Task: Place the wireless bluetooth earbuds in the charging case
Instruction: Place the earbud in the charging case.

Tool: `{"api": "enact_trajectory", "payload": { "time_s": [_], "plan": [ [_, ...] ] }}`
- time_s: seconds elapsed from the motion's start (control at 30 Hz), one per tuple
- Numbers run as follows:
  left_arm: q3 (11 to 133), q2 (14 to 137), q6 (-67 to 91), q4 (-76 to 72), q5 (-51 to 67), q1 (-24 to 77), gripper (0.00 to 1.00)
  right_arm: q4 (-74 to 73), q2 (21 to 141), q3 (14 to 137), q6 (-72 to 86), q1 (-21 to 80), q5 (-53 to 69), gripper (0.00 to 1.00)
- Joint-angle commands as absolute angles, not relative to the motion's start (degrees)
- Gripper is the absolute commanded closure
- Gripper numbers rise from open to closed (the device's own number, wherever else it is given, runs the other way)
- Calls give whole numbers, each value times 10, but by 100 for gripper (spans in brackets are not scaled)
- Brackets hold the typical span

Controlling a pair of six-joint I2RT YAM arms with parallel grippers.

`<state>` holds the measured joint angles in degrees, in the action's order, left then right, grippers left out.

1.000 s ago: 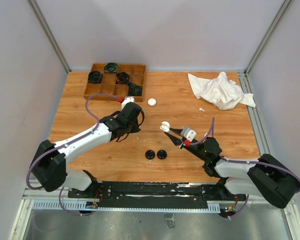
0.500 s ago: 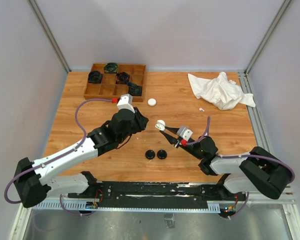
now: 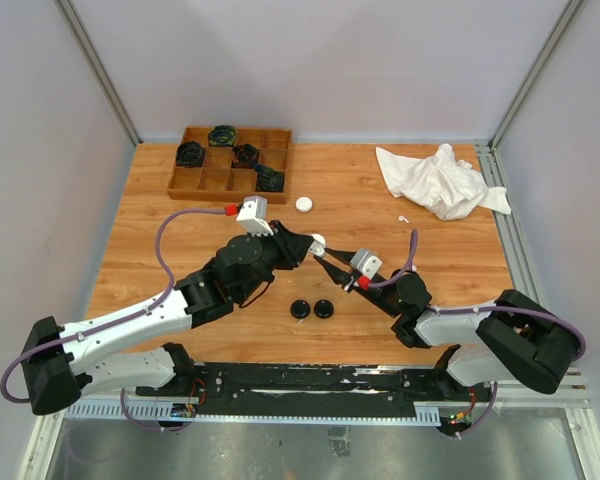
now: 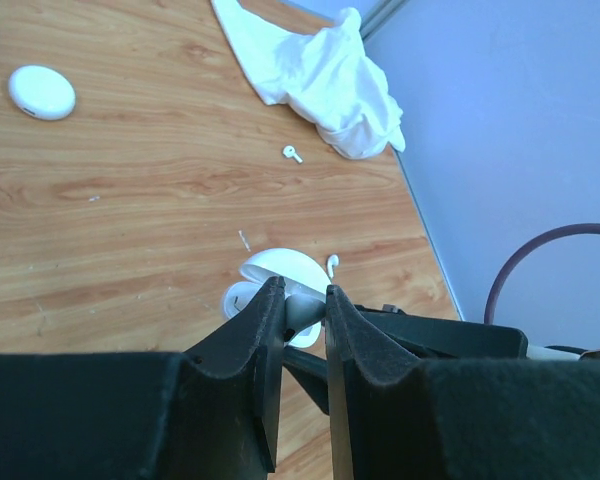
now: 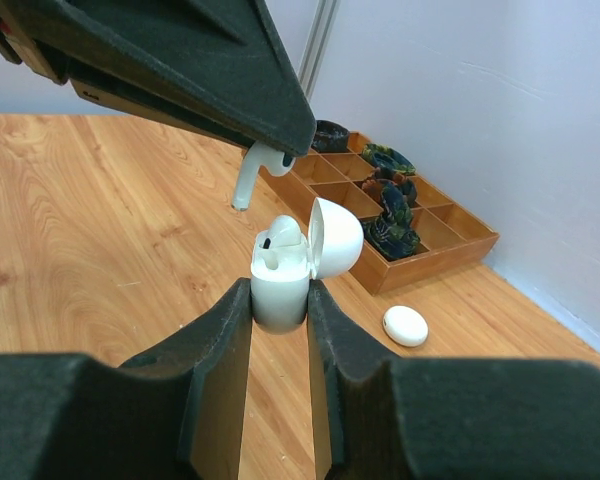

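The right gripper point(image 5: 280, 318) pinches the open charging case point(image 5: 280, 280) at frame centre, with one bud point(image 5: 284, 231) seemingly seated. The left gripper point(image 4: 304, 318) holds a white earbud point(image 5: 249, 180) just above it, uninserted.

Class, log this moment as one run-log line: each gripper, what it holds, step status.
left gripper: shut on earbud | right gripper: shut on charging case, lid open | earbud above charging case, not yet inserted

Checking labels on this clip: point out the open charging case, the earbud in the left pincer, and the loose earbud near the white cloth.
open charging case point(image 5: 280, 290): right wrist view, on its lower body.
held earbud point(image 5: 247, 182): right wrist view, on its stem.
loose earbud point(image 4: 293, 153): left wrist view, on its middle.
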<state>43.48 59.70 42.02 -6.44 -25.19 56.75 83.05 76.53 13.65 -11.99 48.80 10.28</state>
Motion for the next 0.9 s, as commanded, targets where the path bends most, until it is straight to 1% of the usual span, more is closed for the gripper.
{"api": "enact_trajectory", "payload": {
  "time_s": [0.0, 0.4, 0.87],
  "plan": [
    [418, 589, 413, -131, -282, 580, 82, 874, 763, 153, -105, 498, 93, 99],
    [395, 592, 381, -204, -290, 601, 82, 875, 742, 155, -43, 501, 93, 99],
    [381, 602, 356, -243, -297, 616, 82, 876, 720, 158, 6, 502, 91, 99]
  ]
}}
